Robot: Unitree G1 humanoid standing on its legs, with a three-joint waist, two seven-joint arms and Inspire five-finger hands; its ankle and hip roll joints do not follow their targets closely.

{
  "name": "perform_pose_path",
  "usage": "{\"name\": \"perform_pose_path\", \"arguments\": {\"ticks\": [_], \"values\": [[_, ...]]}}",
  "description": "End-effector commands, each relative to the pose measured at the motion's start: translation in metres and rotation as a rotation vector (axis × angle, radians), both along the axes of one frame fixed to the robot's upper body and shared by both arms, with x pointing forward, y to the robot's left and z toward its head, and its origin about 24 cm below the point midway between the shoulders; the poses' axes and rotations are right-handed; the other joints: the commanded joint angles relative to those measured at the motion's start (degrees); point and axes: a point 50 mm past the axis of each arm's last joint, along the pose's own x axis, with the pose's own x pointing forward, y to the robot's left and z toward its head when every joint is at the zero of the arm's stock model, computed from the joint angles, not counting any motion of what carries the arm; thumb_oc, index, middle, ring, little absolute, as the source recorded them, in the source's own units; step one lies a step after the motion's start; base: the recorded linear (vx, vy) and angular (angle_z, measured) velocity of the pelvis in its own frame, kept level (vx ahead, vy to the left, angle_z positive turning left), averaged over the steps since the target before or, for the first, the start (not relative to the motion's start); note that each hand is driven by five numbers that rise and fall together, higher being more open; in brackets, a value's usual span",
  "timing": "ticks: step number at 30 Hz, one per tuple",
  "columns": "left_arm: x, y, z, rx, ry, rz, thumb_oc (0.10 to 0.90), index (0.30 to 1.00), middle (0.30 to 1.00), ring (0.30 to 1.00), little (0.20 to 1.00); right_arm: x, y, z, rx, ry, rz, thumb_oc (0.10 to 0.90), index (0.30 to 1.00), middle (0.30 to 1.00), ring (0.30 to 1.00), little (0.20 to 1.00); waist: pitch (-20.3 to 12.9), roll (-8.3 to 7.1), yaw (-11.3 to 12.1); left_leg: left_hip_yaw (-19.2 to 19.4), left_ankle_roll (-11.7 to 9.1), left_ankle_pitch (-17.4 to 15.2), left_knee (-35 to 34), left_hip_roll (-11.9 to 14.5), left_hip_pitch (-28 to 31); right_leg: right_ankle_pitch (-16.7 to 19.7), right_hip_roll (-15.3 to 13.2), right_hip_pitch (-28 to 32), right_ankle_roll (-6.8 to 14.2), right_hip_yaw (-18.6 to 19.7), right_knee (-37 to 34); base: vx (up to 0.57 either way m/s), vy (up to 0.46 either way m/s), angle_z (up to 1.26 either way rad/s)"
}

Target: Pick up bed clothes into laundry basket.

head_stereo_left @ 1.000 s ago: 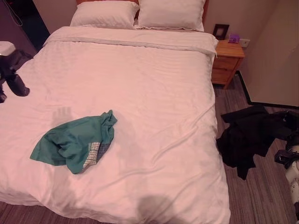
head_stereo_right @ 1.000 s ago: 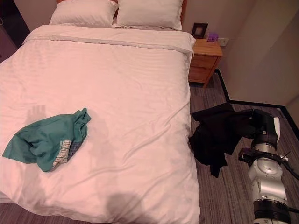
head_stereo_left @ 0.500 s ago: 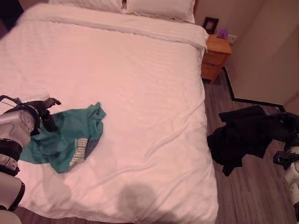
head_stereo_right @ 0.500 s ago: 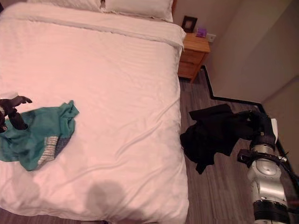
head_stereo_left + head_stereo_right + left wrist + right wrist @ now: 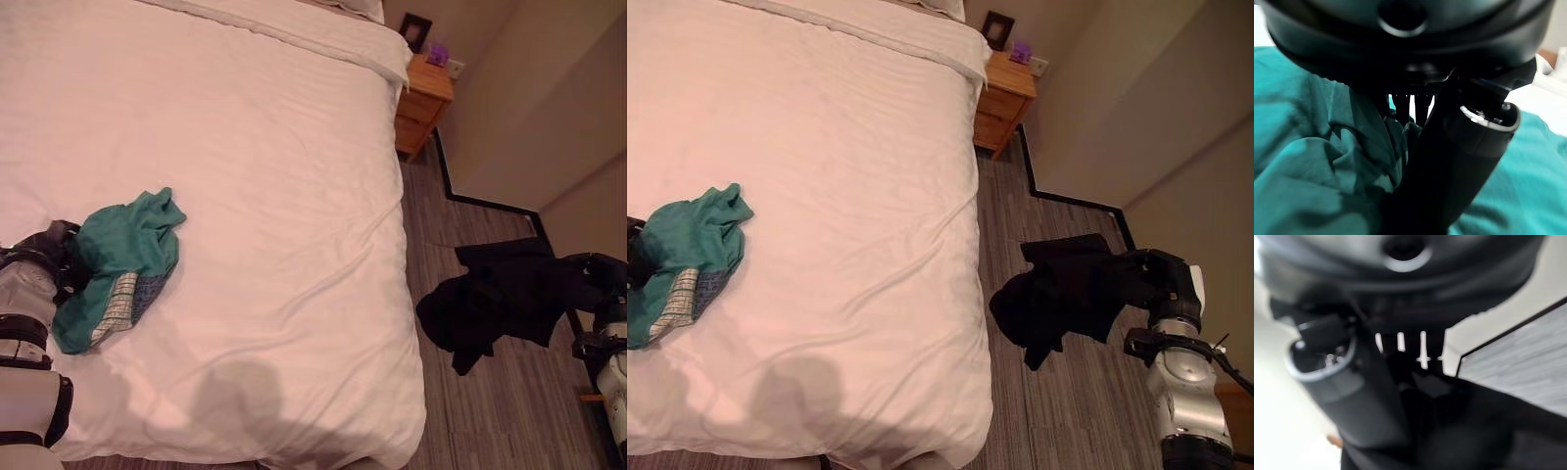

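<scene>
Bed takes up most of the scene, its white duvet bare but for the teal garment near the left edge. Over the floor hangs the black garment, bunched in the right hand; its trailing folds may slip free. Left hand presses into the teal cloth, fingers curled into its folds in the wrist view; a shallow pinch could drop it

Crumpled teal garment on bed, black garment hanging
</scene>
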Motion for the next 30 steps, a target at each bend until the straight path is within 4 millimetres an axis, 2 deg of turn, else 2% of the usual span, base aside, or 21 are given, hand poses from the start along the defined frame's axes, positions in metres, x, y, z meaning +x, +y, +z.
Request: {"name": "perform_pose_path", "arguments": {"ticks": [1, 2, 3, 8, 13, 15, 19, 20, 21, 22, 23, 24, 25, 26, 27, 29, 30], "values": [[-0.034, 0.021, -0.035, -0.055, 0.124, 0.142, 0.400, 0.300, 0.300, 0.300, 0.300, 0.000, -0.011, 0.068, -0.109, -0.291, -0.044, 0.400, 0.300, 0.300, 0.300, 0.300, -5.0, 0.11, 0.4, 0.6, -1.0, -6.0, 0.0, 2.8, 3.8, 6.6, -1.0, -5.6, 5.2, -1.2, -1.3, 0.03, 0.027, -0.03], [-0.030, 0.020, -0.025, -0.063, 0.064, 0.130, 0.400, 0.300, 0.300, 0.300, 0.300, 0.000, -0.011, 0.067, -0.108, -0.289, -0.041, 0.400, 0.300, 0.300, 0.300, 0.300, -5.2, 0.61, 0.6, 0.5, -1.0, -6.1, 0.0, 2.5, 4.1, 6.5, -1.1, -5.3, 5.1, -1.3, -1.3, 0.00, 0.000, 0.00], [-0.030, 0.021, -0.025, -0.064, 0.063, 0.131, 0.400, 0.300, 0.300, 0.300, 0.300, 0.000, -0.010, 0.067, -0.108, -0.289, -0.041, 0.400, 0.300, 0.300, 0.300, 0.300, -5.1, 0.59, 0.6, 0.5, -1.0, -6.1, 0.0, 2.5, 4.1, 6.5, -1.1, -5.2, 5.1, -1.3, -1.3, 0.00, 0.000, 0.00], [-0.012, 0.015, 0.041, -0.055, -0.209, 0.040, 0.400, 0.300, 0.300, 0.300, 0.300, 0.007, -0.012, 0.068, -0.109, -0.264, -0.051, 0.400, 0.300, 0.300, 0.300, 0.300, -6.0, 4.03, 1.7, -0.7, -0.9, -6.3, 0.0, 1.4, 5.1, 5.8, -2.0, -3.3, 5.1, -2.5, -1.2, 0.02, 0.033, 0.08], [-0.004, 0.003, 0.099, -0.017, -0.412, -0.067, 0.400, 0.300, 0.300, 0.300, 0.300, 0.016, -0.012, 0.084, -0.155, -0.275, -0.043, 0.400, 0.300, 0.300, 0.300, 0.300, -7.4, 6.66, 2.5, -1.4, -0.8, -6.4, 0.0, 0.7, 5.9, 5.4, -2.7, -1.9, 5.1, -3.2, -1.3, 0.01, 0.015, 0.12], [-0.003, -0.001, 0.110, -0.015, -0.460, -0.095, 0.400, 0.300, 0.300, 0.300, 0.300, 0.018, -0.014, 0.093, -0.179, -0.282, -0.048, 0.400, 0.300, 0.300, 0.300, 0.300, -8.0, 7.38, 2.8, -1.6, -0.9, -6.4, 0.0, 0.6, 6.2, 5.2, -2.9, -1.3, 5.1, -3.5, -1.5, 0.01, 0.006, 0.13], [-0.001, -0.015, 0.142, -0.037, -0.629, -0.171, 0.400, 0.300, 0.300, 0.300, 0.300, 0.023, -0.016, 0.126, -0.263, -0.341, -0.053, 0.400, 0.300, 0.300, 0.300, 0.300, -9.2, 8.50, 3.4, -2.0, -1.0, -6.4, 0.0, 0.3, 6.8, 4.9, -3.2, -0.4, 5.1, -4.0, -1.6, 0.00, -0.009, 0.13], [-0.002, -0.015, 0.142, -0.039, -0.632, -0.170, 0.400, 0.300, 0.300, 0.300, 0.300, 0.024, -0.016, 0.127, -0.264, -0.342, -0.052, 0.400, 0.300, 0.300, 0.300, 0.300, -9.1, 8.58, 3.4, -2.0, -1.1, -6.4, 0.0, 0.3, 6.8, 4.9, -3.1, -0.4, 5.1, -4.0, -1.6, 0.00, -0.013, 0.08], [-0.001, -0.018, 0.145, -0.051, -0.657, -0.188, 0.400, 0.300, 0.300, 0.300, 0.300, 0.025, -0.017, 0.138, -0.294, -0.355, -0.058, 0.400, 0.300, 0.300, 0.300, 0.300, -9.4, 8.71, 3.5, -2.1, -1.1, -6.4, 0.0, 0.3, 6.9, 4.8, -3.2, -0.2, 5.1, -4.0, -1.6, -0.01, -0.022, 0.09], [0.002, -0.028, 0.157, -0.068, -0.724, -0.240, 0.400, 0.300, 0.300, 0.300, 0.300, 0.029, -0.015, 0.167, -0.382, -0.387, -0.056, 0.400, 0.300, 0.300, 0.300, 0.300, -9.9, 8.93, 3.9, -2.1, -1.3, -6.3, 0.0, 0.3, 7.2, 4.7, -3.2, 0.1, 5.1, -4.2, -1.6, -0.01, -0.030, 0.04], [0.004, -0.034, 0.163, -0.087, -0.771, -0.268, 0.400, 0.300, 0.300, 0.300, 0.300, 0.032, -0.010, 0.185, -0.436, -0.416, -0.047, 0.400, 0.300, 0.300, 0.300, 0.300, -10.4, 8.99, 4.1, -2.1, -1.4, -6.2, 0.0, 0.3, 7.3, 4.6, -3.3, 0.3, 5.1, -4.3, -1.6, 0.00, 0.000, 0.00], [0.003, -0.033, 0.163, -0.089, -0.774, -0.266, 0.400, 0.300, 0.300, 0.300, 0.300, 0.033, -0.009, 0.186, -0.438, -0.418, -0.045, 0.400, 0.300, 0.300, 0.300, 0.300, -10.3, 9.09, 4.1, -2.0, -1.4, -6.3, 0.0, 0.3, 7.3, 4.6, -3.2, 0.3, 5.1, -4.3, -1.6, 0.00, 0.000, 0.00], [0.008, -0.046, 0.171, -0.127, -0.840, -0.323, 0.400, 0.300, 0.300, 0.300, 0.300, 0.039, 0.003, 0.213, -0.497, -0.473, -0.011, 0.400, 0.300, 0.300, 0.300, 0.300, -10.9, 9.05, 4.3, -2.0, -1.6, -6.2, 0.0, 0.3, 7.5, 4.6, -3.2, 0.5, 5.1, -4.2, -1.7, 0.00, 0.000, 0.00], [0.011, -0.054, 0.174, -0.168, -0.880, -0.359, 0.400, 0.300, 0.300, 0.300, 0.300, 0.042, 0.011, 0.227, -0.528, -0.509, 0.010, 0.400, 0.300, 0.300, 0.300, 0.300, -11.1, 8.96, 4.5, -2.0, -1.6, -6.1, 0.0, 0.3, 7.5, 4.6, -3.2, 0.5, 5.1, -4.2, -1.7, -0.03, -0.023, -0.02], [0.013, -0.056, 0.176, -0.179, -0.898, -0.369, 0.400, 0.300, 0.300, 0.300, 0.300, 0.047, 0.019, 0.239, -0.549, -0.535, 0.028, 0.400, 0.300, 0.300, 0.300, 0.300, -11.3, 9.16, 4.4, -1.9, -1.7, -6.1, 0.0, 0.3, 7.6, 4.6, -3.3, 0.6, 5.0, -4.2, -1.7, -0.02, -0.020, -0.04], [0.021, -0.078, 0.184, -0.220, -0.973, -0.450, 0.400, 0.300, 0.300, 0.300, 0.300, 0.053, 0.041, 0.260, -0.582, -0.610, 0.098, 0.400, 0.300, 0.300, 0.300, 0.300, -12.0, 8.93, 4.7, -1.9, -1.8, -6.0, 0.0, 0.3, 7.7, 4.5, -3.3, 0.9, 4.9, -4.2, -1.7, -0.01, -0.015, -0.05], [0.020, -0.077, 0.184, -0.221, -0.976, -0.446, 0.400, 0.300, 0.300, 0.300, 0.300, 0.055, 0.043, 0.262, -0.583, -0.612, 0.100, 0.400, 0.300, 0.300, 0.300, 0.300, -11.9, 9.06, 4.6, -1.9, -1.8, -6.0, 0.0, 0.2, 7.7, 4.5, -3.3, 0.9, 4.9, -4.2, -1.7, 0.00, 0.000, 0.00]]}}
